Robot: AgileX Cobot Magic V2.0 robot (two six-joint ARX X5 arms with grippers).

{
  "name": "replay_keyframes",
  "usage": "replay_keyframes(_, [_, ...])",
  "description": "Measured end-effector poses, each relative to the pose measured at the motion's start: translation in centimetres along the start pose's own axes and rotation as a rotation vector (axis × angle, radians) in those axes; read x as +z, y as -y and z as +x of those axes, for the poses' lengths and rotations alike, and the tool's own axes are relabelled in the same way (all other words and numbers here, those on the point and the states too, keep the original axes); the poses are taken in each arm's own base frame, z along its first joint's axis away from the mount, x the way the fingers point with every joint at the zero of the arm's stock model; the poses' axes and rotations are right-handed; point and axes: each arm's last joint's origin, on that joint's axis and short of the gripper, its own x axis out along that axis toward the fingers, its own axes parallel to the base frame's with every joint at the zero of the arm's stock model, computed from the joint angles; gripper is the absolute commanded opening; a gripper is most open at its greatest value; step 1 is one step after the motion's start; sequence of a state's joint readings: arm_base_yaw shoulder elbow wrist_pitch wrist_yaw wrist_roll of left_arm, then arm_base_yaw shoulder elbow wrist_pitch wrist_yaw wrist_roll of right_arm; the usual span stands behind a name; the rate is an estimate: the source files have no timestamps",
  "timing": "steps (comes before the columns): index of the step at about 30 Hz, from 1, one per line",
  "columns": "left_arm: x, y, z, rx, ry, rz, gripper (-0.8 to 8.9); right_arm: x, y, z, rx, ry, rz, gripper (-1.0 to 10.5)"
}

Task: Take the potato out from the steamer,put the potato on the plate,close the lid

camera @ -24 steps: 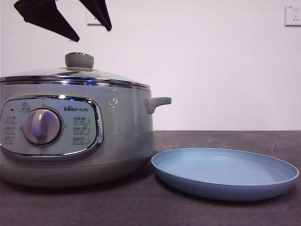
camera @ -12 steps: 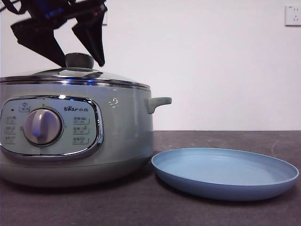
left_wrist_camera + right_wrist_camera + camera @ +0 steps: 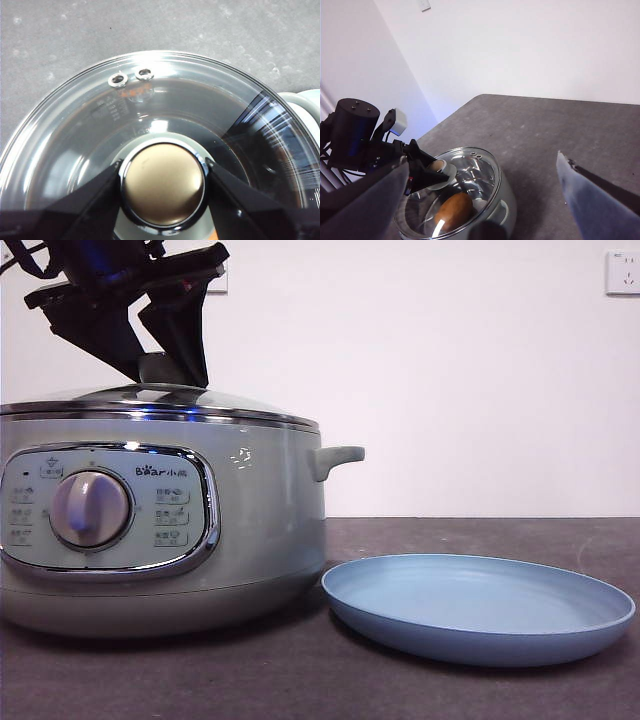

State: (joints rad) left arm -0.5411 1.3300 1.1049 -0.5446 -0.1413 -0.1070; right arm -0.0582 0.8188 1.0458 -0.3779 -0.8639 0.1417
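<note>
The sage-green steamer (image 3: 260, 530) stands at the left of the front view with the glass lid (image 3: 240, 402) on it. My left gripper (image 3: 165, 365) has come down from above, and its jaws press both sides of the lid's knob (image 3: 164, 184). The light-blue plate (image 3: 480, 605) lies empty to the right of the pot. The potato (image 3: 452, 210) shows through the lid in the right wrist view, lying inside the pot. My right gripper (image 3: 483, 157) is open and empty, high above the table and away from the pot.
The steamer's side handle (image 3: 335, 458) sticks out toward the plate. A white wall with an outlet (image 3: 622, 272) stands behind the dark table (image 3: 480, 535). The left arm's black body (image 3: 352, 132) hangs over the pot's far side.
My left gripper has come down onto the lid and its jaws have closed in on the knob. The lid, the pot and the plate have not moved.
</note>
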Motion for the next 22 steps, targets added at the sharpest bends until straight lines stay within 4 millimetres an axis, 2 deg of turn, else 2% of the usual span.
replay_keyframes(10, [0.3,0.0,-0.3,-0.001,-0.005,0.007,-0.08,0.0,0.0,0.0,0.000,0.000,0.000,5.0])
replay_keyframes(13, [1.3,0.0,-1.2,0.004,0.005,0.016,-0.08,0.0,0.0,0.0,0.000,0.000,0.000,5.0])
replay_keyframes(16, [3.2,-0.2,-3.3,0.000,0.092,0.012,-0.08,0.0,0.0,0.0,0.002,-0.001,0.000,5.0])
replay_keyframes(19, [5.1,-0.4,-6.6,-0.009,0.211,0.008,-0.08,0.0,-0.2,0.1,0.014,-0.003,-0.003,5.0])
replay_keyframes(22, [5.8,-0.9,-10.1,-0.018,0.319,-0.002,-0.08,0.1,-0.4,0.3,0.034,0.001,-0.014,5.0])
